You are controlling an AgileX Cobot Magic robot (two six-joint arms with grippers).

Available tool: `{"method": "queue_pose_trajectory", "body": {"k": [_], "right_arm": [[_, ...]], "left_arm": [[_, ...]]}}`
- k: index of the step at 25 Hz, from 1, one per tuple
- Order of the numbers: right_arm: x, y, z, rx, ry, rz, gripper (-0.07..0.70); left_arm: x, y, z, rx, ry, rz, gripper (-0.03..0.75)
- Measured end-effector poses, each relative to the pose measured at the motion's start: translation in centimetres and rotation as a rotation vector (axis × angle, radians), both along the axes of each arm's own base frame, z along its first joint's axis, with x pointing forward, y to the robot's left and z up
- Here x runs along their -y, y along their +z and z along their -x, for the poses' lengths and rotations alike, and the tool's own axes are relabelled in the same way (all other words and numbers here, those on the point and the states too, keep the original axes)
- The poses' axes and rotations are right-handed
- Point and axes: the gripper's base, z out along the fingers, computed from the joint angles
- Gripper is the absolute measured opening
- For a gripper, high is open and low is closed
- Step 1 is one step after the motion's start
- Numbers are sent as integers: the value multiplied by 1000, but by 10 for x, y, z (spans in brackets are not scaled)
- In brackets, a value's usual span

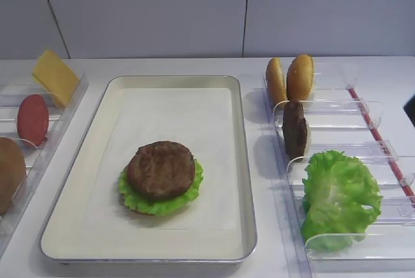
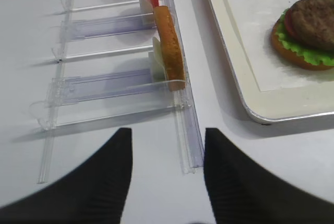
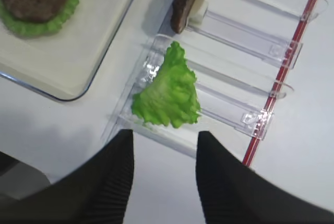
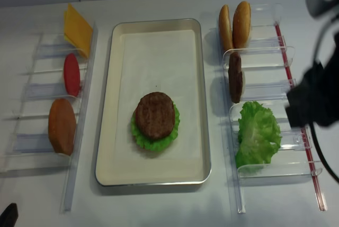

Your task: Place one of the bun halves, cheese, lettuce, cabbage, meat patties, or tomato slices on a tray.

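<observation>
My right fingers [image 3: 164,174] hang part open and empty above the lettuce [image 3: 168,89] in the rack near the table's right edge. A patty [image 1: 161,169] already sits on the tray [image 1: 241,161]. Next, I judge: draw the right arm away.

A lab-like food-assembly bench: bare white table [image 1: 194,64], plain panelled wall [image 1: 162,6], clear divided racks [image 1: 343,161] of burger parts.

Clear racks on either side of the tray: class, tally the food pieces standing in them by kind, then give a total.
Bun halves: 2
Meat patties: 2
Tomato slice: 1
Cheese: 1
Lettuce: 1
Total: 7
</observation>
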Motion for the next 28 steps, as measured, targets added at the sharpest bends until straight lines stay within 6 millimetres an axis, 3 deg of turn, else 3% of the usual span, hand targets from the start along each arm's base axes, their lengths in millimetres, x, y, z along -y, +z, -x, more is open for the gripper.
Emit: {"method": "queue_pose_trajectory", "body": {"k": [9,20,28], "right_arm": [[35,-38,46,41,-11,39,284],[92,-73,122,339,-46,-77,281],[99,-93,133,407,-80,-63,281]], "left_arm": [[0,0,0,0,0,0,328],[0,0,0,0,0,0,328],[0,0,0,0,0,0,328]]}}
